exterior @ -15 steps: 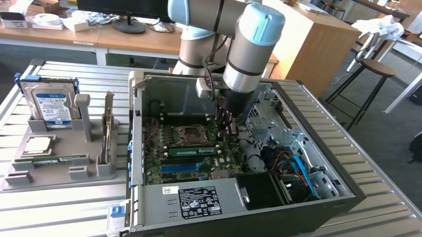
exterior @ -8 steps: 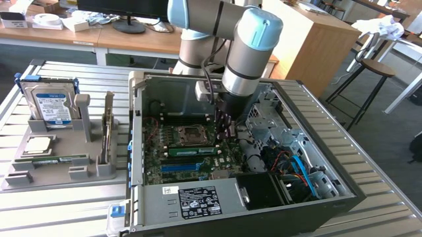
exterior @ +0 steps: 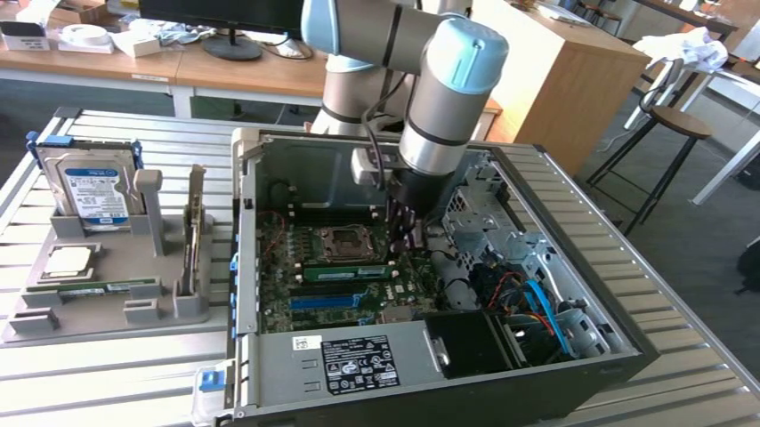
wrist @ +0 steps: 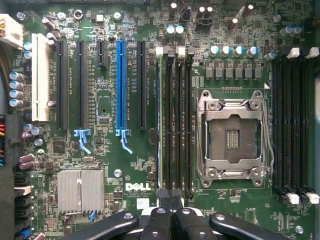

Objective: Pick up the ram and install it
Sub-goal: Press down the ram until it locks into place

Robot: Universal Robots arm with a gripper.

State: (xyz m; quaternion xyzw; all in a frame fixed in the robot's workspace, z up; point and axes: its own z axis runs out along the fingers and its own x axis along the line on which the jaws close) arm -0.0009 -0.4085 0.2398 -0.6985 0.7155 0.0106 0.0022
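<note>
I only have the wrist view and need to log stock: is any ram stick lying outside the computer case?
Observer: Yes, one ram stick lies flat on the grey fixture, at the exterior view's left of the case.
Operator: Anything else on that fixture?
Observer: A hard drive stands upright at its back.
Operator: Where's the arm?
Observer: It reaches down into the open case, with the gripper over the motherboard.

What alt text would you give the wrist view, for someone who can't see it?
Looking straight down on a green Dell motherboard, the pincer sits over a ram stick standing edge-on in a black memory slot beside the empty processor socket. A blue expansion slot runs parallel nearby.
</note>
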